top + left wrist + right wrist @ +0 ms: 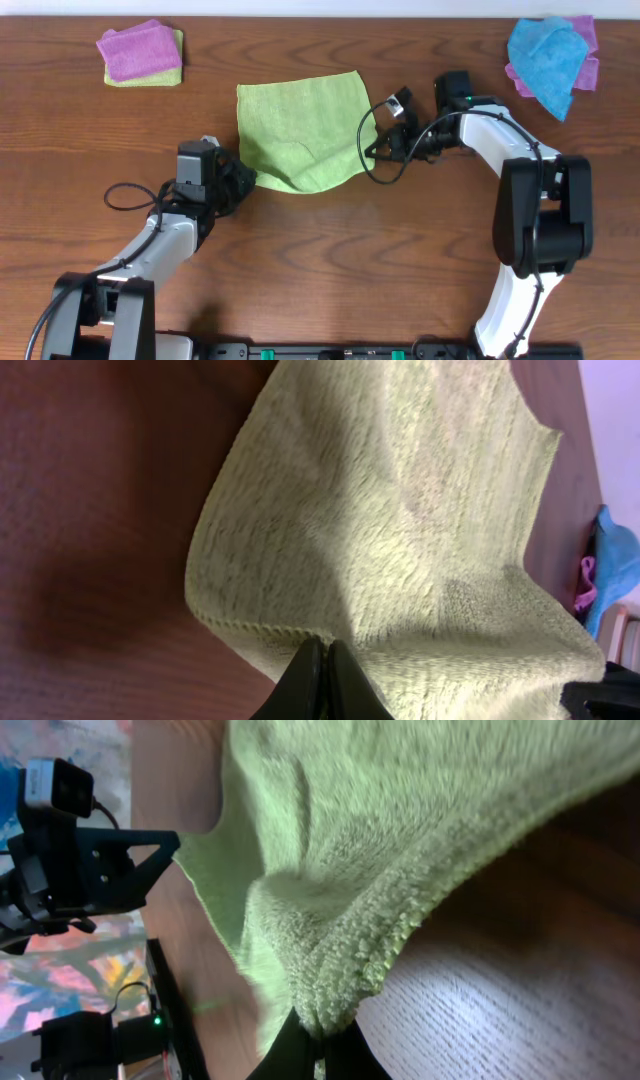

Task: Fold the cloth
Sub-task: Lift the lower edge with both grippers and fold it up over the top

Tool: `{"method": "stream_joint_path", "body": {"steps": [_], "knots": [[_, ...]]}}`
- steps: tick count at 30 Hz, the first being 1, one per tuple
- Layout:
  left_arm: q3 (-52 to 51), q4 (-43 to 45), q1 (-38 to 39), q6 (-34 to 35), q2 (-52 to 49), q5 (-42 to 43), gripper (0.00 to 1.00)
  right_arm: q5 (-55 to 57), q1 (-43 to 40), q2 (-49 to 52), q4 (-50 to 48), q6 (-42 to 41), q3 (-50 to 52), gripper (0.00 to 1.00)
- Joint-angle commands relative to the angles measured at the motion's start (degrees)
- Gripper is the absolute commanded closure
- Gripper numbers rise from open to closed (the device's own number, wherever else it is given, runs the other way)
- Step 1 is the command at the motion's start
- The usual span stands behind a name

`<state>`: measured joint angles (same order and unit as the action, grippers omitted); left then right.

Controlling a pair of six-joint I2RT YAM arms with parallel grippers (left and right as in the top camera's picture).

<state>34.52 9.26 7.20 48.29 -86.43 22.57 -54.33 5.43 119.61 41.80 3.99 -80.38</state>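
The lime yellow-green cloth point(300, 130) lies on the wooden table, its near edge rumpled and lifted. My left gripper point(248, 180) is shut on the cloth's near left corner; in the left wrist view the black fingertips point(327, 648) pinch the hemmed edge of the cloth point(400, 530). My right gripper point(372, 150) is shut on the near right corner. In the right wrist view its tips point(318, 1032) clamp a bunched fold of the cloth point(400, 840), which rises off the table.
A pink cloth on a pale green folded cloth point(141, 52) sits at the back left. A bright blue cloth over a pink one point(552, 55) lies at the back right. The right arm's cable point(385, 110) loops over the cloth's right edge.
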Motion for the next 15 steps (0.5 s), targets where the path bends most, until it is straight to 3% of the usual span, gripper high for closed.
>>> {"method": "stream_joint_path", "body": {"steps": [1,9,15], "knots": [[3.41,0.46,-0.07,0.5,-0.46,-2.12,0.94,0.96,0.28,0.61,0.22,0.07,-2.1,0.98],[6.71,4.37,-0.09,-0.5,-0.46,-7.98,0.94,3.63,1.33,0.61,-3.21,-3.93,-2.58,0.99],[6.82,7.23,-0.11,-0.74,-0.57,-11.45,0.94,7.45,2.27,0.61,-11.52,-11.45,-2.58,0.99]]}}
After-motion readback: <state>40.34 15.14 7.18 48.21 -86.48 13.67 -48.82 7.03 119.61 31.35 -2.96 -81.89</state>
